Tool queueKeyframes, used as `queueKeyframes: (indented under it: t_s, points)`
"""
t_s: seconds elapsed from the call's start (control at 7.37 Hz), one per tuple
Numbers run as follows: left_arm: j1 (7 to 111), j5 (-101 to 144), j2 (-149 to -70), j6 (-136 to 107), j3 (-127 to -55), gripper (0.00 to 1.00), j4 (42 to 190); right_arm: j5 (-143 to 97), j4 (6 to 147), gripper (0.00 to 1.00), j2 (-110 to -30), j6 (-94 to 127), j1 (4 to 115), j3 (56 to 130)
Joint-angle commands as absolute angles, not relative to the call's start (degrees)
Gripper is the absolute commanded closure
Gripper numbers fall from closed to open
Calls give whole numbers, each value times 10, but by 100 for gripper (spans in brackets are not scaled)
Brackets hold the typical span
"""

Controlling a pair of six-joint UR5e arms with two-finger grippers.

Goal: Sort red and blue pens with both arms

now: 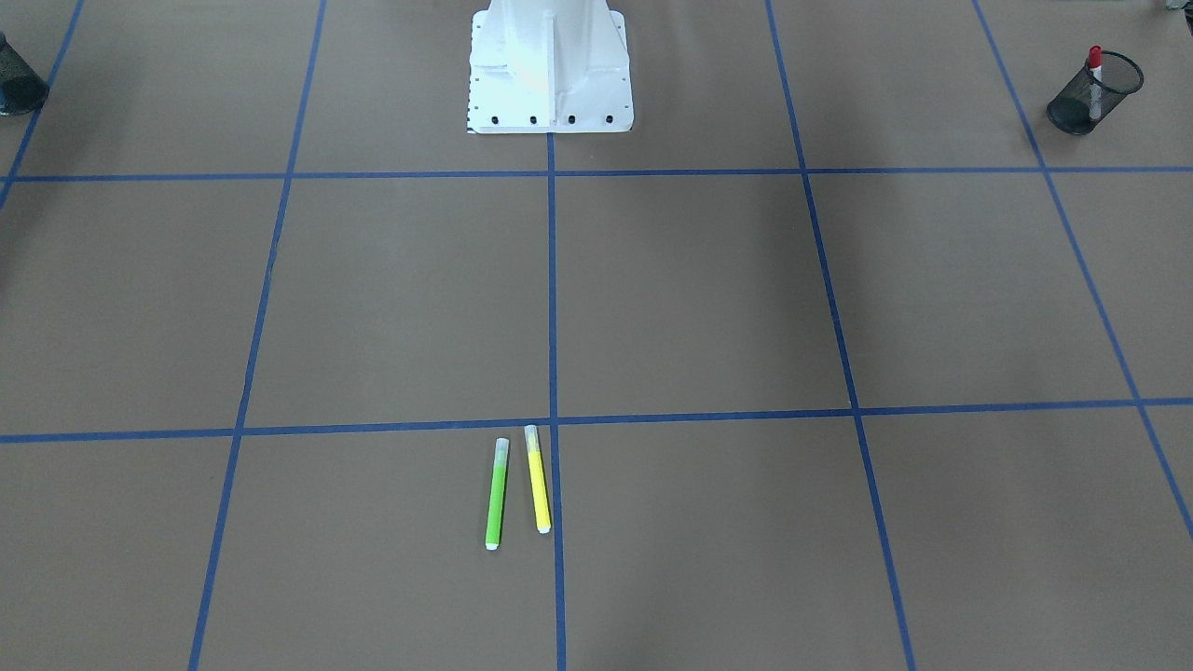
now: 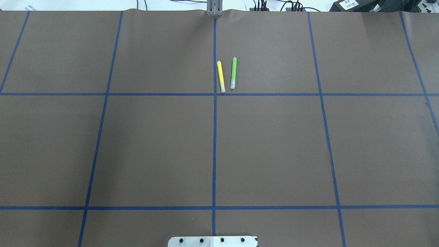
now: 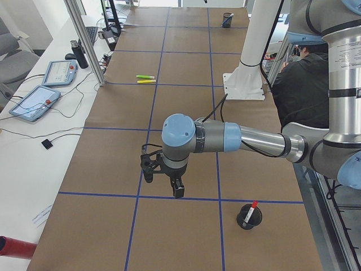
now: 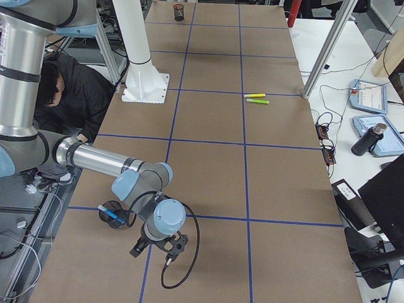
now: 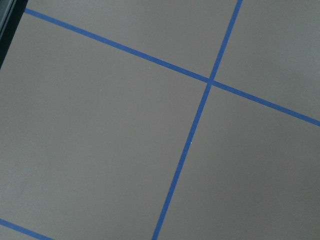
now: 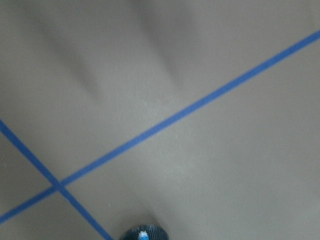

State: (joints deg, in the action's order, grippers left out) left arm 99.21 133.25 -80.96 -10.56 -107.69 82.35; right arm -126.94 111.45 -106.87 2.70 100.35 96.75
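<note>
**Both sorted; tip-over is the risk**

Left gripper (image 3: 163, 186) hangs near red pen (image 3: 253, 206) in left cup (image 3: 247, 220). Right gripper (image 4: 153, 254) hangs beside blue pen (image 4: 112, 216) in right cup (image 4: 106, 208). Grip state: both open. Low swing could topple a cup.

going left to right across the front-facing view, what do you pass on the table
left mesh cup → green highlighter → yellow highlighter → right mesh cup, with a red-capped marker standing in it
</note>
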Motion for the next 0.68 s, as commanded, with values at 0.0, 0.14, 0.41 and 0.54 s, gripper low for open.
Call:
queueKeyframes:
  t_s: [0.0, 0.14, 0.41, 0.54]
  points:
    - [991, 1327, -789, -108, -1038, 0, 950, -1308, 977, 0, -1066, 113, 1004, 971]
    - [991, 1327, -781, -106, -1038, 0, 978, -1334, 956, 0, -1052, 114, 1004, 974]
    - [967, 1327, -780, -108, -1036, 0, 985, -1350, 909, 0, -1032, 108, 1004, 986]
    - [940, 1329, -780, -114, -1036, 0, 983, -1348, 848, 0, -1031, 113, 1001, 982]
